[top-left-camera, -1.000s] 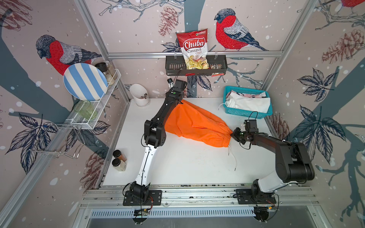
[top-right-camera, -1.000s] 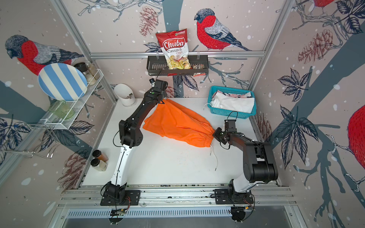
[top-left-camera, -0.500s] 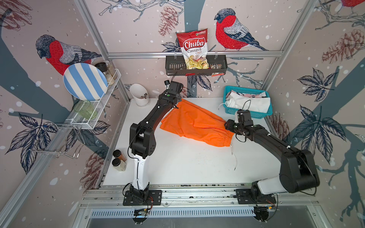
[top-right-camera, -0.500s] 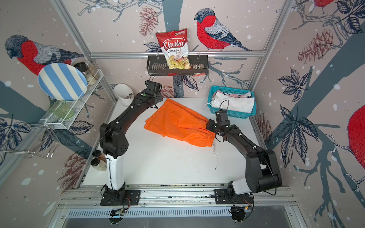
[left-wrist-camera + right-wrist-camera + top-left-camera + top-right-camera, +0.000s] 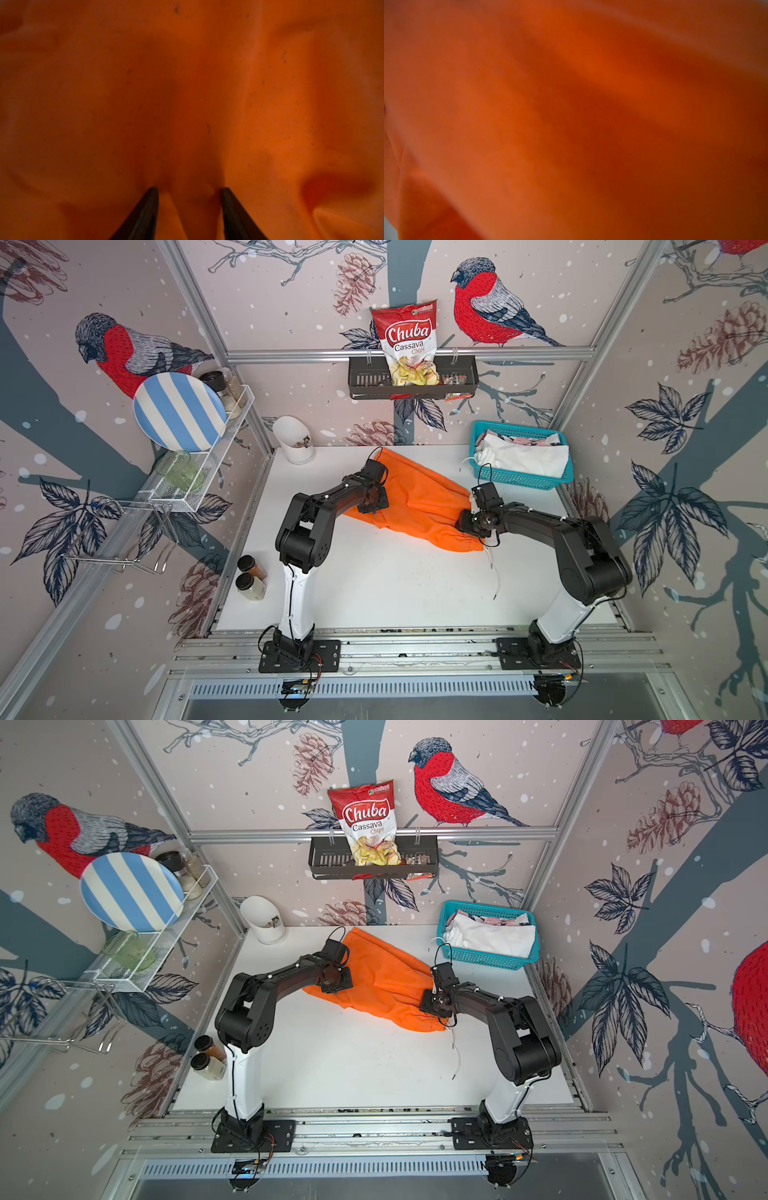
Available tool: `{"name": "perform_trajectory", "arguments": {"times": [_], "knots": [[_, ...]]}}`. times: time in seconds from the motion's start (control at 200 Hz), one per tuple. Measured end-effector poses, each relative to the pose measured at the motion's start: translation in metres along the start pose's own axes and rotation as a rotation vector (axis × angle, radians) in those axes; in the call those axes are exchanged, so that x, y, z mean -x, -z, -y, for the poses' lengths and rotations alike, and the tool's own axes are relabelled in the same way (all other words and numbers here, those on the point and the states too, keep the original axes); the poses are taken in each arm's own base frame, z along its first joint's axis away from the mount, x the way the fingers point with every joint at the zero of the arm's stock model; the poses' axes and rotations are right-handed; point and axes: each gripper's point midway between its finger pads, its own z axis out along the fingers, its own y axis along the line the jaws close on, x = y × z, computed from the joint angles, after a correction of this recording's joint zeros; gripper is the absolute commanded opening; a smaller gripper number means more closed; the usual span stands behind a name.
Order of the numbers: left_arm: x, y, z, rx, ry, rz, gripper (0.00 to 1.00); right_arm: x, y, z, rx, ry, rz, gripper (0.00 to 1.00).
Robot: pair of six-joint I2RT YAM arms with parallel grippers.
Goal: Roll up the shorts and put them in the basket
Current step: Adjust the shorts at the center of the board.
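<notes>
The orange shorts (image 5: pixel 419 502) lie spread on the white table (image 5: pixel 374 580) in both top views, waist to the right. Their white drawstring (image 5: pixel 494 572) trails toward the front. My left gripper (image 5: pixel 374 506) rests on the shorts' left edge. In the left wrist view its gripper (image 5: pixel 189 190) stands open, with orange cloth bulging between the dark fingers (image 5: pixel 151 199). My right gripper (image 5: pixel 463 524) is at the gathered waist. Orange cloth (image 5: pixel 571 114) fills the right wrist view and hides its jaws. White shorts (image 5: pixel 523 456) and pink printed shorts (image 5: pixel 536 441) lie in the teal basket (image 5: pixel 519 482).
A white cup (image 5: pixel 296 443) stands at the table's back left corner, and two spice jars (image 5: pixel 249 576) stand at its left edge. A wire rack (image 5: pixel 199 472) with a striped plate (image 5: pixel 178 412) hangs on the left wall. A chips bag (image 5: pixel 409 344) sits in the black shelf behind.
Both grippers have gone from shut to apart. The left gripper has come forward from the shorts' far corner to their left edge. The shorts have barely shifted.
</notes>
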Motion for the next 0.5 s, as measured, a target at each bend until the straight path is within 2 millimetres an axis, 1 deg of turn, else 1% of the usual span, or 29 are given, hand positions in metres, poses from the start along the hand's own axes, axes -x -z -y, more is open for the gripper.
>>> {"name": "perform_trajectory", "arguments": {"times": [0.045, 0.105, 0.21, 0.29, 0.32, 0.365, 0.445, 0.5], "knots": [[-0.004, 0.001, 0.000, -0.023, -0.005, 0.014, 0.51, -0.001, -0.001, 0.000, 0.003, 0.001, 0.004, 0.49], [-0.014, 0.006, -0.001, -0.058, -0.007, 0.020, 0.51, 0.000, -0.002, 0.000, 0.008, 0.002, 0.009, 0.49], [-0.045, 0.019, -0.008, -0.097, -0.018, 0.008, 0.51, 0.009, -0.007, -0.004, 0.026, 0.020, 0.022, 0.48], [-0.074, 0.030, -0.014, -0.116, -0.033, 0.005, 0.51, 0.024, -0.016, -0.013, 0.051, 0.028, 0.041, 0.48], [-0.088, 0.034, -0.016, -0.126, -0.039, 0.003, 0.51, 0.030, -0.019, -0.017, 0.059, 0.034, 0.047, 0.48], [-0.106, 0.041, -0.018, -0.148, -0.041, 0.005, 0.51, 0.042, -0.025, -0.025, 0.072, 0.051, 0.069, 0.47], [-0.138, 0.053, -0.018, -0.183, -0.050, 0.002, 0.52, 0.059, -0.035, -0.037, 0.093, 0.075, 0.088, 0.45], [-0.163, 0.063, -0.015, -0.209, -0.062, -0.013, 0.53, 0.075, -0.044, -0.049, 0.120, 0.089, 0.106, 0.45]]}}
